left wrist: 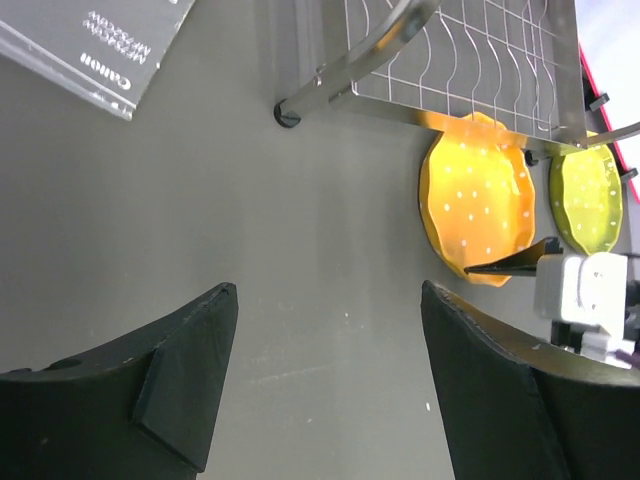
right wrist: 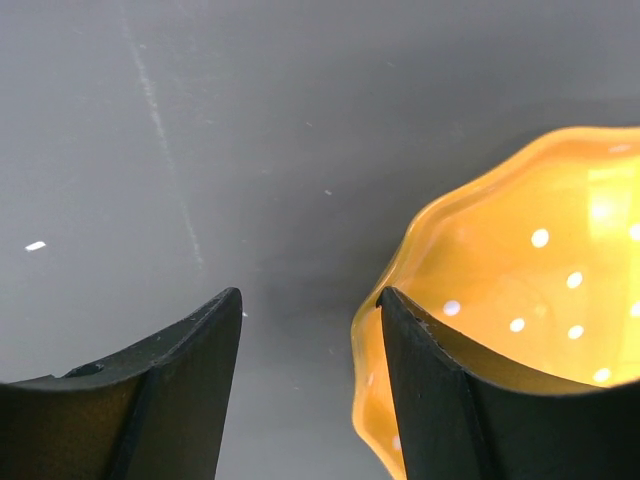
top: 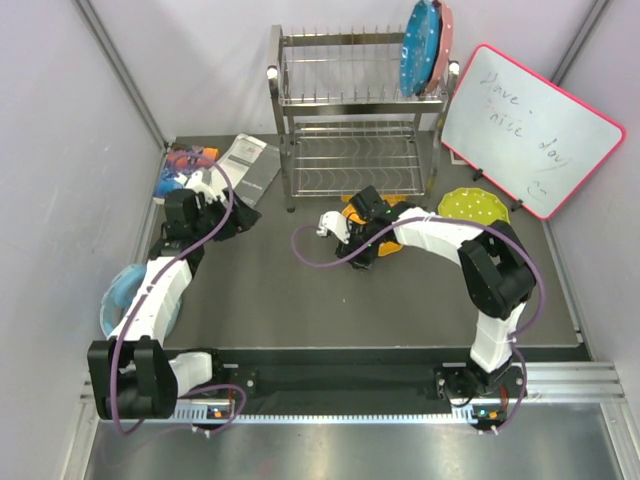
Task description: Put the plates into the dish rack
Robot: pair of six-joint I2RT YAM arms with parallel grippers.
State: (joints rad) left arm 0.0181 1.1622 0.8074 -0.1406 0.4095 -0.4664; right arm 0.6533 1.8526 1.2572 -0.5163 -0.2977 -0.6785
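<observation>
Two plates [top: 420,50] in the dish rack [top: 345,100], overhead view only

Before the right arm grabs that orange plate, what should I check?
1. Right pincer open: ok.
2. Orange plate rim in the gap between its fingers: ok; low enough to grip: cannot tell.
3. Left pincer open, away from that plate: ok.
4. Dish rack top tier has free slots left of the blue plate and pink plate: ok.
5. Yellow-green plate lies apart from the orange one: ok.
</observation>
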